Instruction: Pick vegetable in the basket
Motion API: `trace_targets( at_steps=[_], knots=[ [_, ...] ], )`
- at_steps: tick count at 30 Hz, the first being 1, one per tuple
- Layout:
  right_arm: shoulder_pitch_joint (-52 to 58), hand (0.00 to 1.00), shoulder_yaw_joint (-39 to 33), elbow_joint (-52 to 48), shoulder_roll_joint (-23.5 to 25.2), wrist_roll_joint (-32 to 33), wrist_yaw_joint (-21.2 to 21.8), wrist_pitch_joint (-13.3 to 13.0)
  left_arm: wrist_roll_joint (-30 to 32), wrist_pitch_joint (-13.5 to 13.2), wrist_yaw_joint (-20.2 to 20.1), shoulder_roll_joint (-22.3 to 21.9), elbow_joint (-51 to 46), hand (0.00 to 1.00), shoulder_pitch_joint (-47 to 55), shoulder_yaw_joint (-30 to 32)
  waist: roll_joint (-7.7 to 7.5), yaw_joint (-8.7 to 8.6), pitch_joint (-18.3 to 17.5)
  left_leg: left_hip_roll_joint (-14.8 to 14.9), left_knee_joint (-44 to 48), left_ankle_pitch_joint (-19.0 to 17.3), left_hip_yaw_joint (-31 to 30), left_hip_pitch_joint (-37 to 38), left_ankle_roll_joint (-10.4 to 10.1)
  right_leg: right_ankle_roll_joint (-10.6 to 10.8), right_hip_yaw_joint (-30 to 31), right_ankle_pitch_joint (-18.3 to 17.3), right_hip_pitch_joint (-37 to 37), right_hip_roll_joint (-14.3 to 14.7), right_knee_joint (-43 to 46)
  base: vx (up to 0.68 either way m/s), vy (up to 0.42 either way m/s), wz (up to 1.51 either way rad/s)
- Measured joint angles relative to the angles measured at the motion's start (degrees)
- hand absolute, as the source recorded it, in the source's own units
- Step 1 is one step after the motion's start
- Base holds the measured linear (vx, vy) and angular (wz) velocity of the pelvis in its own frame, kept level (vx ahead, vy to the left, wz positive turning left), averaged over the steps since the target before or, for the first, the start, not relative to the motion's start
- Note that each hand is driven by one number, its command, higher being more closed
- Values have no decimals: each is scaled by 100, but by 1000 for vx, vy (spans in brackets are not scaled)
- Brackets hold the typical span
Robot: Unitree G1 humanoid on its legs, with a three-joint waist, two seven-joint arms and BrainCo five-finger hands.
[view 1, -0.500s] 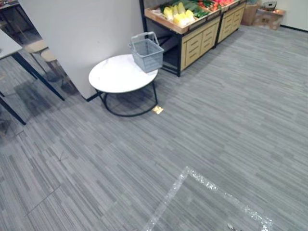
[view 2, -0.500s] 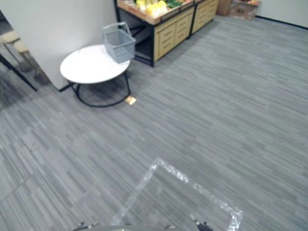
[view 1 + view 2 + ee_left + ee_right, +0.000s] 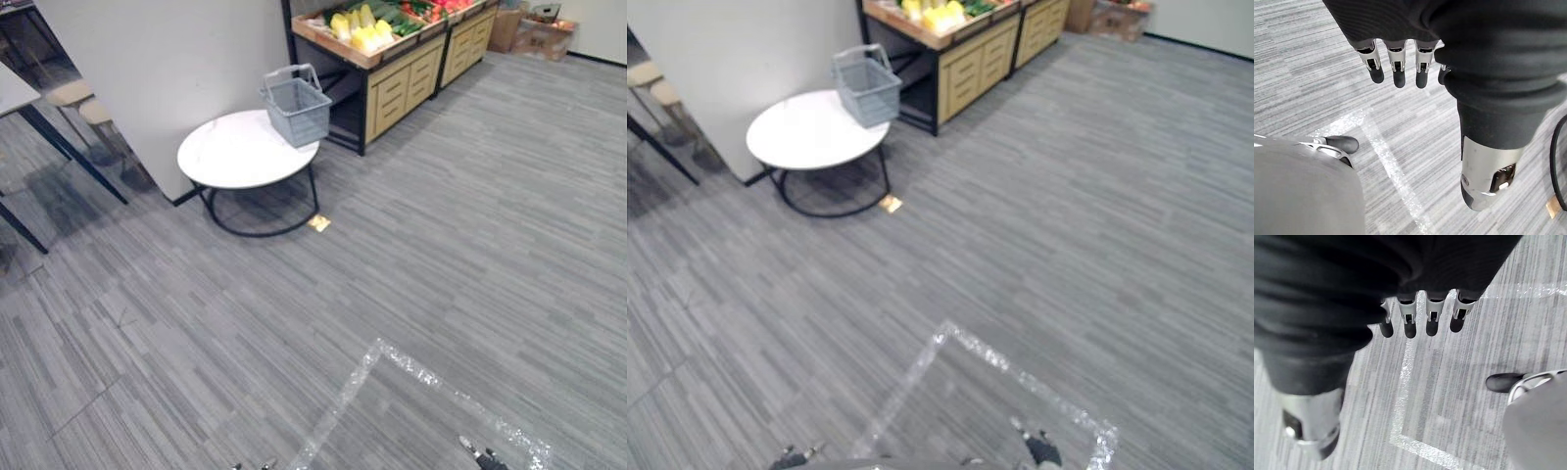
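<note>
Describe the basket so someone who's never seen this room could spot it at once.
Find the wooden produce stand at the far side of the room; in front of it stands a round white table on black legs. The basket sits at that table's edge nearest the stand: grey, mesh-sided, handle raised.

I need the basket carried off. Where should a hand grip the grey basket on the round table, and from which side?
Probably its handle, which stands raised above the open top. Come from above and the near side: the basket sits on the white table's far edge.
</note>
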Motion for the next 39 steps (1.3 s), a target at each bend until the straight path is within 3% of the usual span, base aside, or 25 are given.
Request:
trace_targets(
  at_steps=[10, 26, 34, 36, 37, 39],
  knots=[
    [28, 0, 227, -13, -3, 541, 376, -59, 75, -156, -65, 10, -296, 0, 14, -252, -10, 3, 6, -5, -6, -2, -10, -14, 4, -7, -12, 2, -17, 0, -7, 0, 0, 0],
    [11, 0, -82, 177, -37, 104, 386, 129, 310, -60, -133, 13, -150, 0, -73, -5, -27, -3, 13, -22, -6, -1, -13, -24, 6, -38, -31, 23, 6, 0, -83, 0, 0, 0],
    [-343, 0, -98, 174, -27, 77, 316, 130, 225, -58, -30, 3, -118, 0, -438, -24, -12, -11, 396, 109, 242, 26, 34, -582, 40, -290, -6, -126, -679, -8, 442, -37, -16, -3],
    [-351, 0, -109, 203, -14, 76, 292, 130, 190, -62, -15, 27, -179, 0, -458, -9, -109, -7, 502, 212, 1065, -217, 108, -934, -25, -424, -57, -335, -707, -94, 596, -11, -67, 17],
    [-341, 0, -68, 274, -36, 76, 282, 130, 76, -67, -9, 27, -314, 0, -472, -9, -159, -6, 574, 368, 2101, -386, 128, -1387, -23, -467, -114, -469, -686, -146, 676, -25, -88, 31],
    [-269, 0, -51, 280, -62, 75, 276, 135, 12, -82, -12, 17, -522, 0, -476, -2, -138, 6, 662, 640, 3468, -366, 119, -1978, -16, -455, -200, -560, -537, -161, 708, 24, -67, 27]
  ],
)
